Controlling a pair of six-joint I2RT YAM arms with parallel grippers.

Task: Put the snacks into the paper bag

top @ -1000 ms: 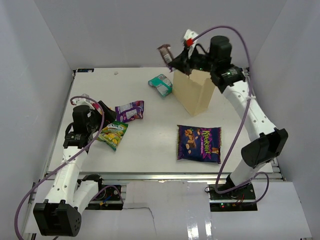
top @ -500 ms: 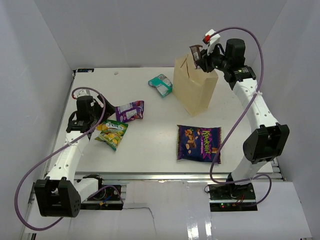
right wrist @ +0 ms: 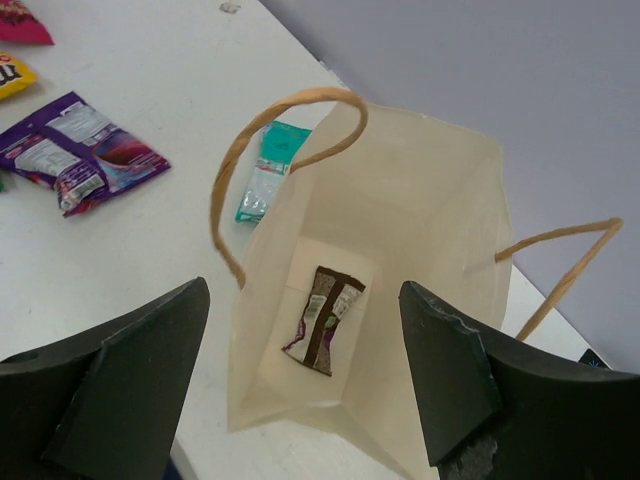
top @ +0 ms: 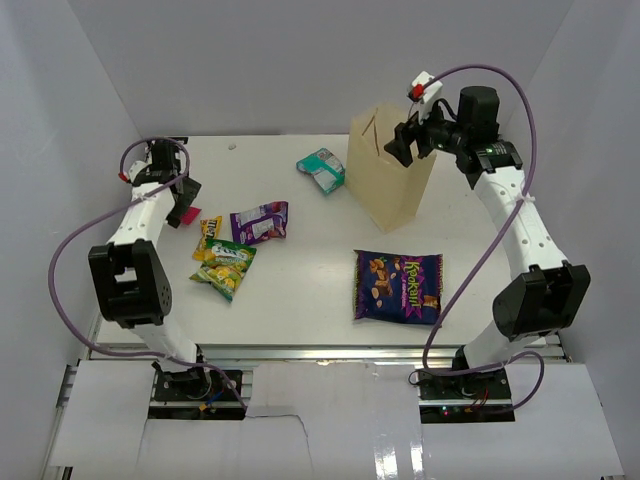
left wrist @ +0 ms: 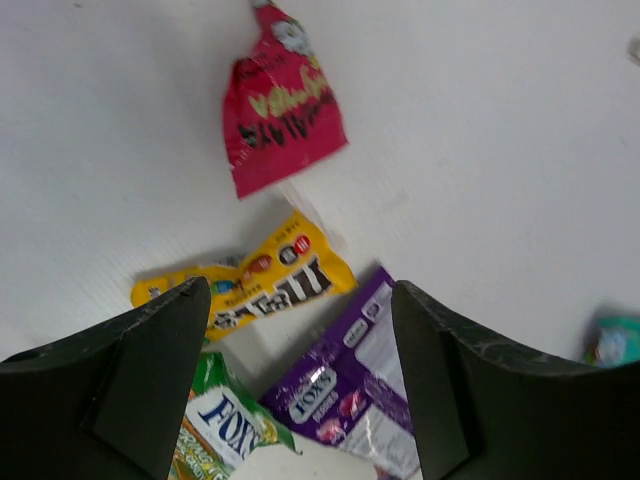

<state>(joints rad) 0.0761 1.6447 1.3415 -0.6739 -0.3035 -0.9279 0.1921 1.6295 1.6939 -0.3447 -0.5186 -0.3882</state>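
Observation:
The tan paper bag (top: 388, 180) stands upright at the back right, its mouth open (right wrist: 400, 200). A small dark bar wrapper (right wrist: 325, 320) lies flat on its bottom. My right gripper (top: 402, 148) (right wrist: 303, 290) hangs open and empty above the bag's mouth. Still on the table are the large dark purple bag (top: 398, 287), the teal-white packet (top: 322, 168), the purple-white packet (top: 260, 221) (left wrist: 365, 390) and the green-yellow packet (top: 225, 265) (left wrist: 215, 430). My left gripper (top: 186, 196) (left wrist: 298, 290) is open and empty above the packets at the far left.
A red packet (top: 187, 213) (left wrist: 283, 115) and a yellow candy packet (top: 210, 227) (left wrist: 250, 285) lie under the left gripper. White walls close in the table on three sides. The bag's string handles (right wrist: 280, 150) arch above its rim.
The right gripper opened over the bag and the bar wrapper it held now lies inside. The left arm swung from beside the green-yellow packet toward the table's back left.

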